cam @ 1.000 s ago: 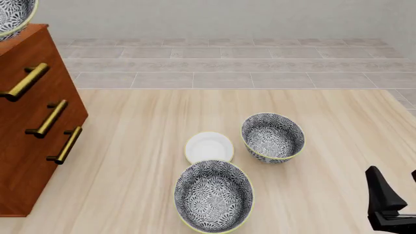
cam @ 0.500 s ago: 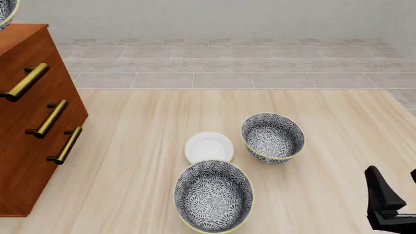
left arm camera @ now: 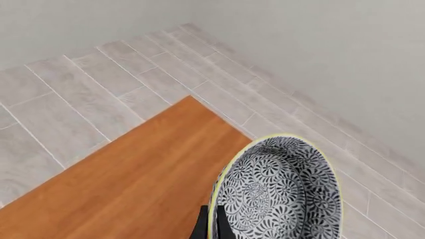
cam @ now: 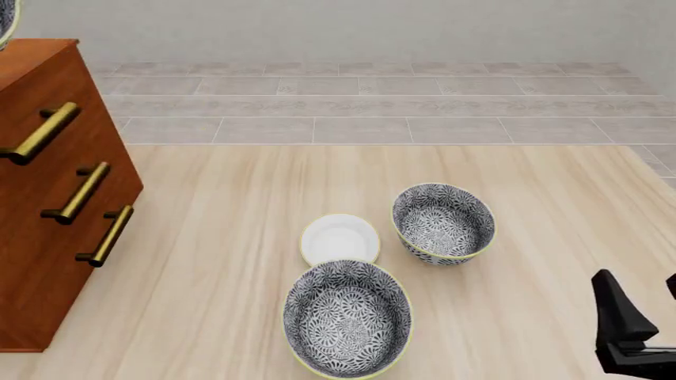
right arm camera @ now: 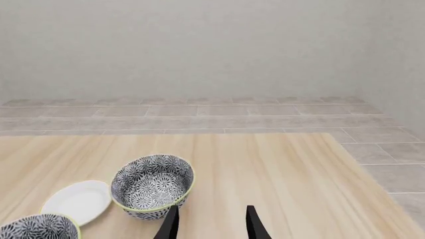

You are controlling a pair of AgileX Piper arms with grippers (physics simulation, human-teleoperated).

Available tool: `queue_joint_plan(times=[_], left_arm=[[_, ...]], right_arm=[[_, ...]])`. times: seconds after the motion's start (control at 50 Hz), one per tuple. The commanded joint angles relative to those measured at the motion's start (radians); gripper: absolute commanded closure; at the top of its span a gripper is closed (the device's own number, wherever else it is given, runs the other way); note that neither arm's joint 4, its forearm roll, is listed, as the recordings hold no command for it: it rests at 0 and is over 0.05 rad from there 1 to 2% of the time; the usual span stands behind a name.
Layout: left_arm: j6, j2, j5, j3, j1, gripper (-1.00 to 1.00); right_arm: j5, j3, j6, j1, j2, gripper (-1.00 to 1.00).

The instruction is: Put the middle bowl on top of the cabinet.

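The middle bowl (left arm camera: 279,191) is held up over the top of the cabinet (left arm camera: 133,184), its patterned inside and pale yellowish rim filling the near part of the left wrist view; the left gripper (left arm camera: 211,226) has its dark fingertips (left arm camera: 202,228) pinched on the bowl's rim, one on the outer wall and one just inside; whether the bowl's base already touches the wood cannot be told, since the underside is hidden behind the bowl itself. Beyond the fingers the reddish-brown top runs out to a corner, and past that lie grey floor tiles and a pale wall. In the front view only a sliver of this bowl (cam: 5,28) shows at the upper left edge, above the cabinet (cam: 53,206), whose three brass handles (cam: 79,192) face the table (cam: 233,237).

The right gripper (right arm camera: 211,224) hangs low over the wooden table, well apart from the cabinet, its two dark fingers (right arm camera: 168,226) spread with nothing between them. Ahead of it and a little toward the left arm's side stands a second patterned bowl (right arm camera: 153,185); beside that bowl, farther to the same side, lies a small white plate (right arm camera: 78,200); a third patterned bowl (right arm camera: 37,228) sits nearer the arms, just past the plate, cut off by the view's edge. In the front view the plate (cam: 339,239) lies between these two bowls (cam: 444,222), touching or nearly touching the nearer one (cam: 347,318).
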Motion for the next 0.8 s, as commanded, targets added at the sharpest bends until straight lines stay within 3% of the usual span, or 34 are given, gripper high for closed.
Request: queue_joint_plan(times=[0.02,0.8], left_arm=[[0.000,0.023,-0.018,0.001,0.026,1.00],[-0.005,0.061,-0.051,0.040,0.057,1.00]], right_arm=[[0.005,0.000,-0.003,0.000,-0.004,-1.00],[0.003,-0.001,-0.005,-0.002,0.000,-1.00]])
